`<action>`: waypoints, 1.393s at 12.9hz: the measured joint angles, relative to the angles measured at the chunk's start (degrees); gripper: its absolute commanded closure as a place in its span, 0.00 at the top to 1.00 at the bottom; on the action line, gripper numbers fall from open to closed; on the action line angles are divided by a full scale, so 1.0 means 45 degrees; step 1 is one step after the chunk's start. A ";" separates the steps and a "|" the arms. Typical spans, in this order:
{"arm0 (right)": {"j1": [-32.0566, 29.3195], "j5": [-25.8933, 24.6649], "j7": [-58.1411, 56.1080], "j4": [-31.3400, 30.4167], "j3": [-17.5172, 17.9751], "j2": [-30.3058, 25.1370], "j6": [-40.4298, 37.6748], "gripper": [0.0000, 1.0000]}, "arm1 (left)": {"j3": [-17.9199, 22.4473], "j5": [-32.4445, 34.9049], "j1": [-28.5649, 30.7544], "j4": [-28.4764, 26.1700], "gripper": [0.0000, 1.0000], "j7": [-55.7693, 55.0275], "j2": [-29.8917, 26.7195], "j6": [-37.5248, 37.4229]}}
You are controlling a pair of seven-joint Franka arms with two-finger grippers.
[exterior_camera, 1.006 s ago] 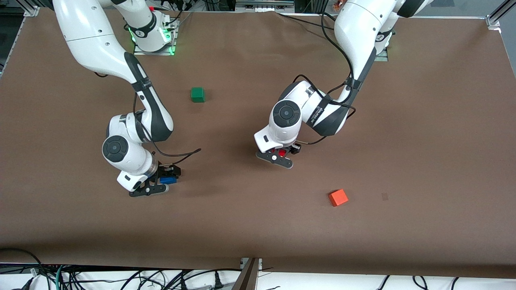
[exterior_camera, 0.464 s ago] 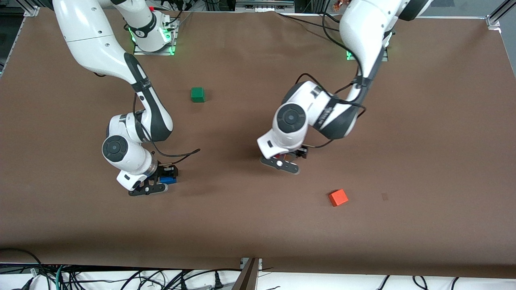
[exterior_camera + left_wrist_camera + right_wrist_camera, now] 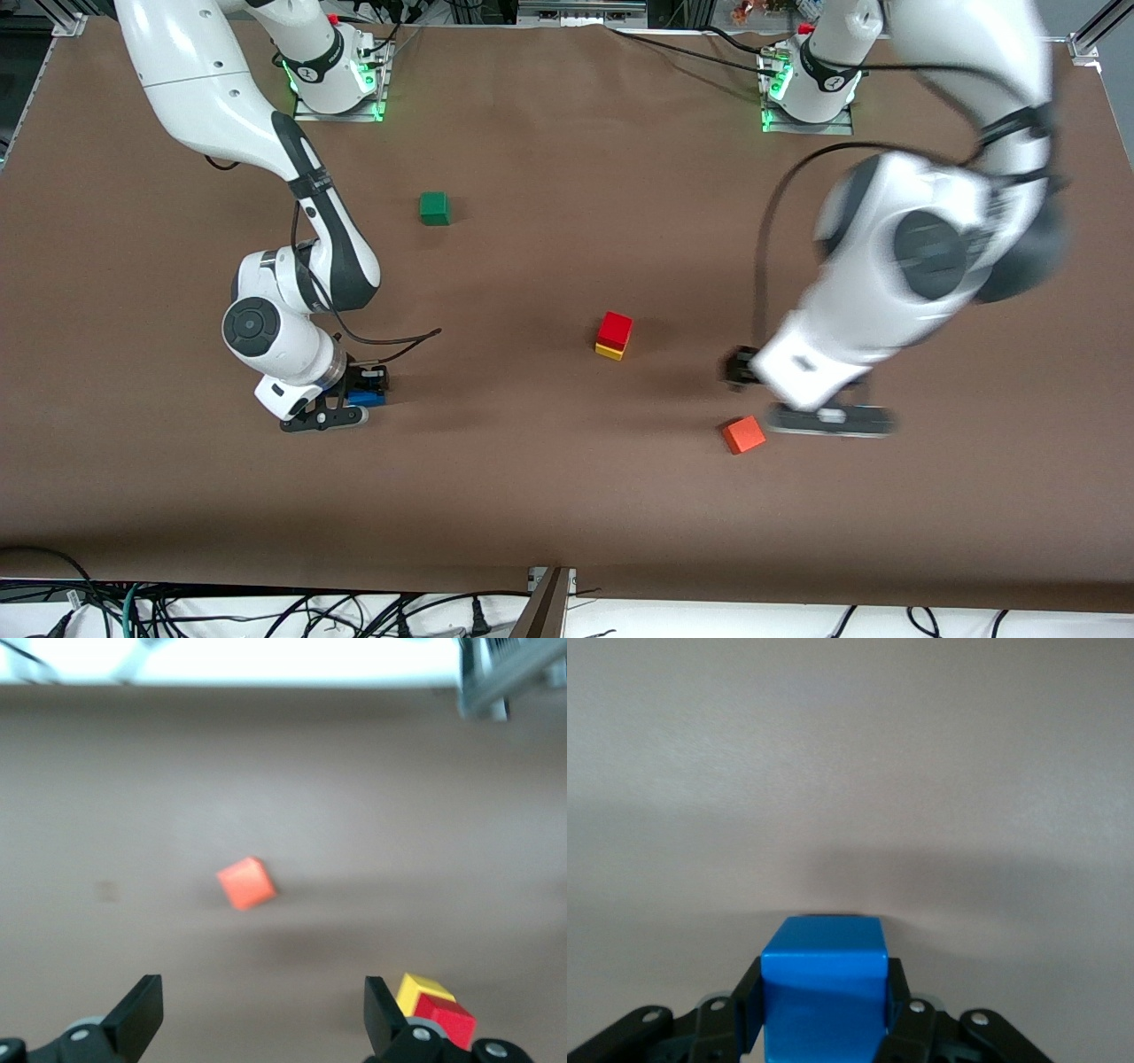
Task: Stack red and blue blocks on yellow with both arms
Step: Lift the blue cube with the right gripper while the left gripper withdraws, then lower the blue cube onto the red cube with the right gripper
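Observation:
The red block [image 3: 615, 328] sits on the yellow cube [image 3: 609, 351] near the table's middle; both also show in the left wrist view, red [image 3: 443, 1017] on yellow [image 3: 421, 990]. My left gripper [image 3: 828, 416] is open and empty, up in the air over the table beside the orange-red cube [image 3: 743, 435], toward the left arm's end. Its open fingers [image 3: 137, 1014] frame bare table. My right gripper [image 3: 341, 409] is shut on the blue block [image 3: 365, 398], low at the table toward the right arm's end. The blue block [image 3: 824, 988] sits between the fingers.
A green cube [image 3: 434, 208] lies farther from the front camera, between the two arms' bases. The orange-red cube also shows in the left wrist view [image 3: 246, 883]. The brown table [image 3: 567, 496] stretches wide around the stack.
My left gripper has let go of the red block on the yellow cube and swung up and away toward the left arm's end. The right arm has barely moved.

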 measured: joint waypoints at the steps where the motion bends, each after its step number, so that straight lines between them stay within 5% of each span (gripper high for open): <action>1: 0.0139 0.0003 0.0483 0.0518 0.0016 -0.0070 -0.0808 0.50 | -0.0009 0.0000 0.0702 -0.0004 1.00 0.0016 -0.0442 -0.0096; 5: 0.1160 0.0650 0.2996 0.3014 0.0141 -0.0398 -0.4352 0.51 | 0.0034 0.0009 0.2540 -0.0055 1.00 0.0130 -0.1211 -0.0795; 8: 0.2351 0.0815 0.5481 0.4457 0.0228 -0.0434 -0.5255 0.51 | 0.0118 0.0011 0.3089 -0.0147 1.00 0.0123 -0.1216 -0.2544; 14: 0.5052 0.0817 1.0308 0.4880 0.0235 -0.0014 -0.2820 0.51 | 0.0002 0.0012 0.3240 -0.0238 1.00 0.0330 -0.2028 -0.4852; 18: 0.6081 0.0812 1.2302 0.5469 0.0193 0.1096 -0.0850 0.51 | 0.0099 -0.0058 0.3315 -0.3032 1.00 0.1350 -0.3834 -0.3333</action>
